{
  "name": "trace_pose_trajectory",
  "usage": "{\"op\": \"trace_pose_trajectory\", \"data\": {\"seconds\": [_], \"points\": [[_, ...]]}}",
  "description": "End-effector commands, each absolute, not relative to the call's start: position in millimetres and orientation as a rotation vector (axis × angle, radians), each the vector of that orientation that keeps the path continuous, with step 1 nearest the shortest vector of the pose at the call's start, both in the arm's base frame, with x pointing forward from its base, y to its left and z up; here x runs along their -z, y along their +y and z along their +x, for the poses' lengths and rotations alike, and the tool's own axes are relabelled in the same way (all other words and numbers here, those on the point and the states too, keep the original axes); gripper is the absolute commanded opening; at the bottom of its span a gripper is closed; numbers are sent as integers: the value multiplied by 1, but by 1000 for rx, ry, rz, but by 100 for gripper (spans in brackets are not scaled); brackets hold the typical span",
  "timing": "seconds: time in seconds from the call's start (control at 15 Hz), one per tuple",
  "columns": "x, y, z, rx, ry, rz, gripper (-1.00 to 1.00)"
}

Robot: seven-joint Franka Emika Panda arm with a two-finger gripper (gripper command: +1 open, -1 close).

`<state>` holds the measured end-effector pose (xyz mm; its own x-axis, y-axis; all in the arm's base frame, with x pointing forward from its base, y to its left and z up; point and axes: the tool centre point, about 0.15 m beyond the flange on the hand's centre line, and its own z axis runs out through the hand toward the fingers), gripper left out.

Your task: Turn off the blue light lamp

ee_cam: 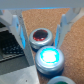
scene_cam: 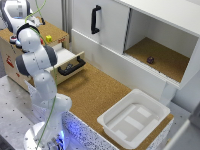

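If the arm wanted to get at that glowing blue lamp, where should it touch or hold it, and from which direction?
Come straight down onto the lit blue lamp. It is a low round puck with its glowing dome facing the wrist camera, so the dome's middle is the part to press. The red lamp sits close beside it, so gripping its grey rim looks awkward.

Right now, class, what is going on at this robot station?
A white Franka arm reaches down by a wooden drawer unit. In the wrist view its gripper is open, fingers spread over a row of round push-button lamps. The glowing blue lamp is lit and not yet pressed; the red lamp beside it is dark. An empty white plastic tray sits on the cork counter.
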<state>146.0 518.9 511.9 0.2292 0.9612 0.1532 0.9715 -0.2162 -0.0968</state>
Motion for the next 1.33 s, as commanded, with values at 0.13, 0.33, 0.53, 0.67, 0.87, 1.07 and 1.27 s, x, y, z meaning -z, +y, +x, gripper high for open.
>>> {"op": "trace_pose_trajectory", "data": {"seconds": [0.13, 0.33, 0.53, 0.67, 0.87, 1.07, 1.27], "points": [[-507, 542, 164, -95, -1890, -2460, -100], [-494, 539, 165, -120, -1869, -2464, -100], [-476, 539, 157, -180, -1861, -2443, -100], [-465, 538, 158, -200, -1850, -2441, -100], [-442, 547, 161, -245, -1876, -2433, -100], [-447, 557, 166, -227, -1917, -2428, -100], [-507, 550, 161, -141, -1966, -2406, -100]]}}
